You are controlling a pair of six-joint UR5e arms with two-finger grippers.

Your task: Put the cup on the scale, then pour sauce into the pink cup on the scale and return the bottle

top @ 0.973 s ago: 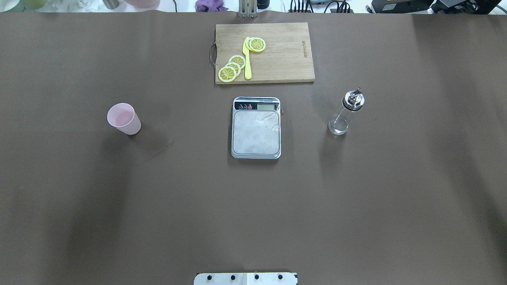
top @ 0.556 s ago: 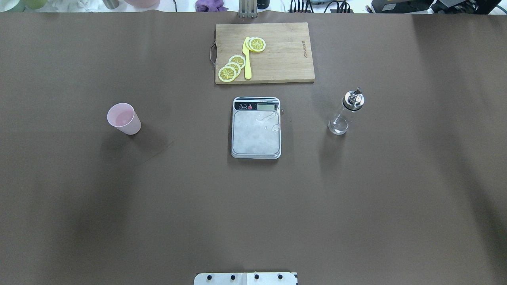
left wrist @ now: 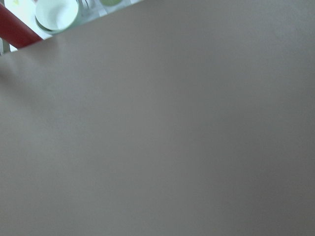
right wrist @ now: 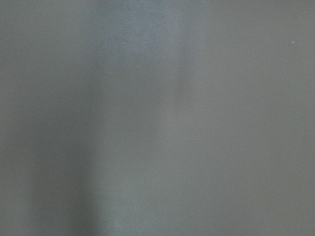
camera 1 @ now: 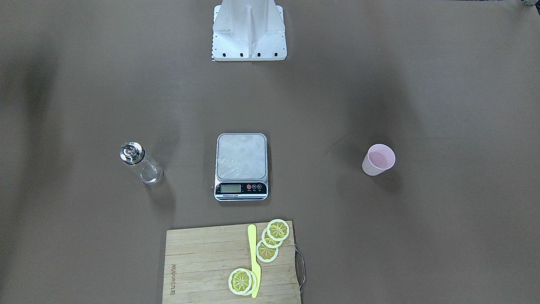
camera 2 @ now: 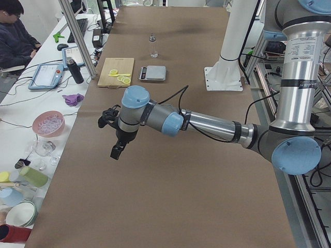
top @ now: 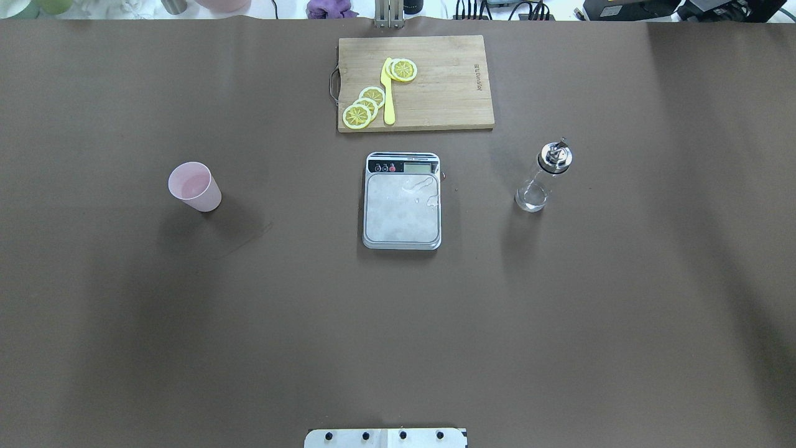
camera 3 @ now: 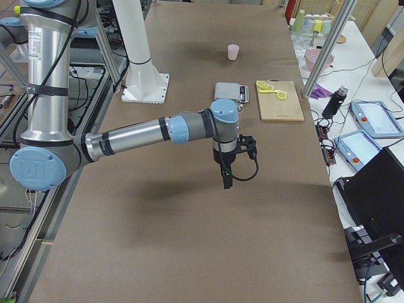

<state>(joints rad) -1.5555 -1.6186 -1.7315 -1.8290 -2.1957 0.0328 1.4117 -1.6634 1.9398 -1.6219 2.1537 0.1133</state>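
At table (top: 249, 323) ctr: scale (top: 402, 214) is set w/ display turned away from robot; platform bare, nothing placed on it yet.
Cup (top: 195, 186): stood upright, well apart from scale on robot's left; judged to be laid out for L arm (camera 2: 207, 124).
Bottle (top: 540, 180): stood upright, well apart on scale's other side, metal cap up; prob. meant for R arm (camera 3: 132, 136).
L gripper (camera 2: 118, 151): hung over bare table, far from cup; apart or together can't be told.
R gripper (camera 3: 226, 180): hung over bare table, far from bottle; state can't be told either.
Board (top: 448, 87): laid beyond scale w/ lemon slices (top: 357, 116) + knife (top: 388, 99); not needed for task.
Stage: start, as judged; cup pick expected first.
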